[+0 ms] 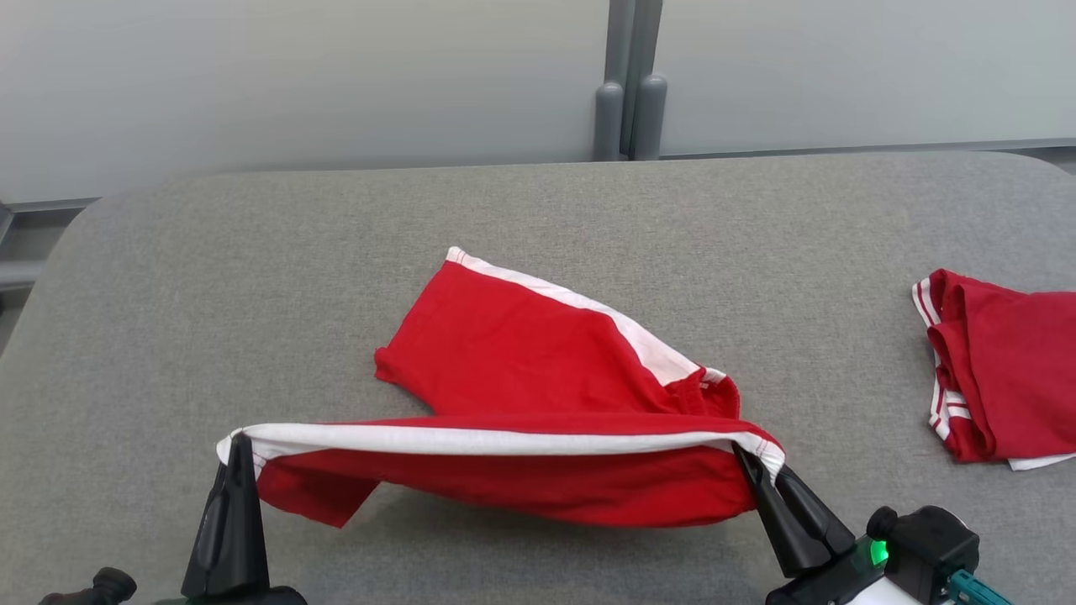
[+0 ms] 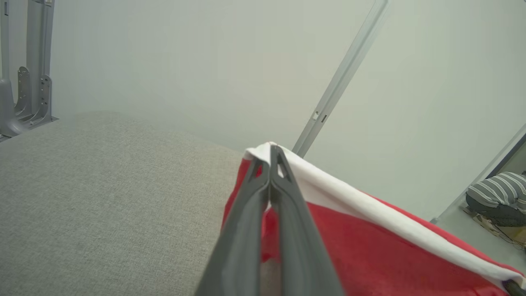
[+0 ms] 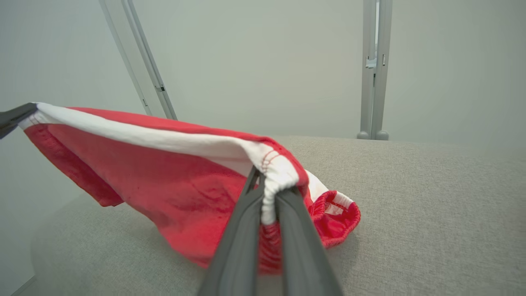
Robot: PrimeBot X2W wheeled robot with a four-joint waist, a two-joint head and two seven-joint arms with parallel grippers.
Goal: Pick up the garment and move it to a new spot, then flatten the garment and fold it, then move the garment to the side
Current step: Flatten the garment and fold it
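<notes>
The garment [image 1: 521, 370] is a pair of red shorts with white side stripes, half lifted off the grey table [image 1: 252, 269]. Its near white-striped edge is stretched taut between my two grippers, while the far leg still lies on the table. My left gripper [image 1: 238, 439] is shut on the garment's left corner [image 2: 263, 152]. At the other end, my right gripper [image 1: 741, 452] is shut on the elastic waistband corner [image 3: 279, 176]. In the right wrist view the cloth [image 3: 172, 181] hangs below the stripe and the left fingertip [image 3: 12, 117] shows at the far left.
A second red and white folded cloth [image 1: 1000, 370] lies at the table's right edge. Grey posts [image 1: 629, 101] stand behind the table against a pale wall. A striped bundle [image 2: 499, 193] shows at the far right of the left wrist view.
</notes>
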